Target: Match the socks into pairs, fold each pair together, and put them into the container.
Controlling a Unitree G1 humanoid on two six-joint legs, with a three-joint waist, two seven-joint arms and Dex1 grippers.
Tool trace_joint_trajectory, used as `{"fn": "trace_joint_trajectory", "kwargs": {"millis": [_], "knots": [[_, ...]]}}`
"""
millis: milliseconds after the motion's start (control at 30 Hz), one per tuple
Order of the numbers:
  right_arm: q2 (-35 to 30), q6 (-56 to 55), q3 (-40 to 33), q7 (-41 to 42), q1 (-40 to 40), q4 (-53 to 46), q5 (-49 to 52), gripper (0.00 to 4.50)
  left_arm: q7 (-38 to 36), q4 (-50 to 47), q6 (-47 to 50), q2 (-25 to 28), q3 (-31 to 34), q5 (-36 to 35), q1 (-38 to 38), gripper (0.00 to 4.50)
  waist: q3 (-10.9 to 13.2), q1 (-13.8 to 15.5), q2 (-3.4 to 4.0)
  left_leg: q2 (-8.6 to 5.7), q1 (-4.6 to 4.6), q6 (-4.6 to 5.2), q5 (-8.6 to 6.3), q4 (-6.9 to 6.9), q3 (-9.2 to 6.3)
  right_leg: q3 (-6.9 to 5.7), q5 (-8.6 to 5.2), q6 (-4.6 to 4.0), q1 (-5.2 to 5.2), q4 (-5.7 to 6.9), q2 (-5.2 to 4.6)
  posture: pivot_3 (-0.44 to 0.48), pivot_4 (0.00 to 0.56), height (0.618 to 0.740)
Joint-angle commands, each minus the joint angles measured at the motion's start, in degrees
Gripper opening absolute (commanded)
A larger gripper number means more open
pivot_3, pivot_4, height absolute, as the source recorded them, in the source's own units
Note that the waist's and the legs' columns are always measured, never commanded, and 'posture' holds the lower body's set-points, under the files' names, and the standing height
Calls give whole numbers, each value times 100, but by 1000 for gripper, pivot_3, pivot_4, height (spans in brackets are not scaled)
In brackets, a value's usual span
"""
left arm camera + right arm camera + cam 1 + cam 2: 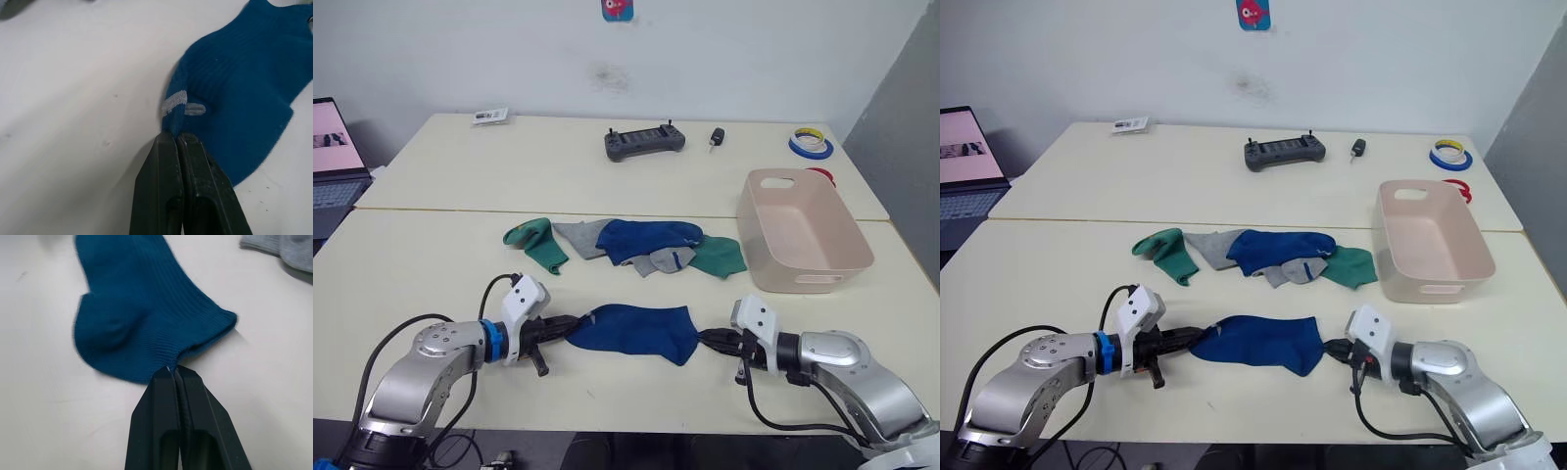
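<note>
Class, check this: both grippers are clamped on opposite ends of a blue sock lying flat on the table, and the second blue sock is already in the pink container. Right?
Not quite. The container is empty in the left eye view; the second blue sock lies in the pile beside it. The left gripper and right gripper do clamp the blue sock.

Both grippers (177, 139) (172, 372) apparently clamped closed

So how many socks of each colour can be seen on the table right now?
Blue socks: 2, one held, one in the pile
Green socks: 2
Grey socks: 2
Total: 6
</note>
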Motion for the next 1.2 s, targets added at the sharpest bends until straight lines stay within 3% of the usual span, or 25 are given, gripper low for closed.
{"fn": "trace_joint_trajectory", "kwargs": {"millis": [33, 367, 833, 1200], "knots": [[-232, 230, -231, 265, 17, -442, 433, 44, -204, -572, 296, 183, 292, -500, 263, 0, 0, -1, 0, 1, 0, 0, 0, 0, 0, 0, 0, 0, 0, 0, 0, 0, 150, 740], [-1174, 595, -992, 869, 383, -699, 1225, 44, -88, -1440, 1266, 335, 784, -1661, 925, 0, 0, 1, 0, 0, 4, 1, 0, 0, 0, 0, 0, 0, 6, -3, -1, 0, 150, 740], [-1349, -173, -346, 885, 362, -74, 272, 44, 252, -1005, 1210, 399, 325, -1223, 948, 0, 0, 1, 0, -1, 3, 0, 0, -1, 0, 0, 0, 0, 6, -6, 0, 0, 150, 740], [-1419, 173, -355, 902, 430, -201, 432, 44, 447, -1154, 754, 249, 97, -892, 908, 0, 0, 3, 0, -1, 3, 0, 0, -1, -1, 0, 0, 0, 7, -6, 0, 0, 150, 740]]}}
